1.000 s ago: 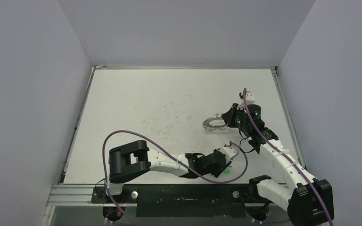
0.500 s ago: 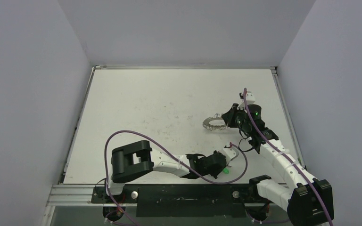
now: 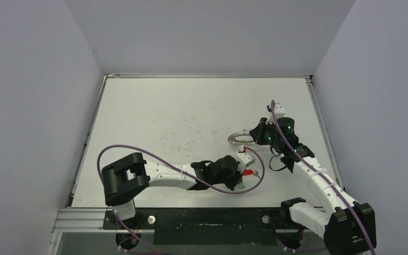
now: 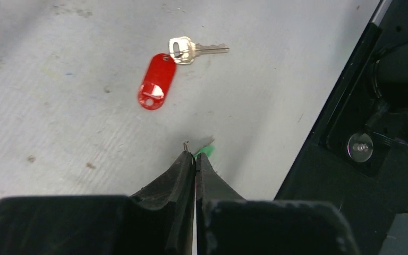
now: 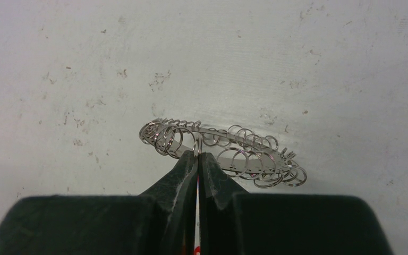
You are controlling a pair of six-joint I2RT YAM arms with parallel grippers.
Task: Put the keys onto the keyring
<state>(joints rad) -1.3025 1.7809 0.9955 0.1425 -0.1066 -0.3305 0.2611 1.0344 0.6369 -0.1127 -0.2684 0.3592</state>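
Tight grips: left gripper [image 4: 195, 157] on the green-tagged key [image 4: 207, 150], right gripper [image 5: 197, 155] on the keyring [image 5: 247, 155].

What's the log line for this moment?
left gripper: shut on green-tag key | right gripper: shut on keyring | red-tag key: lying on table, not on ring

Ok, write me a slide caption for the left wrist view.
Left gripper closed on the green-tagged key; the red-tagged key lies flat on the table just ahead.

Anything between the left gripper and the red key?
Nothing: only bare table lies between left gripper, pinching the green key, and red key; left wrist view.
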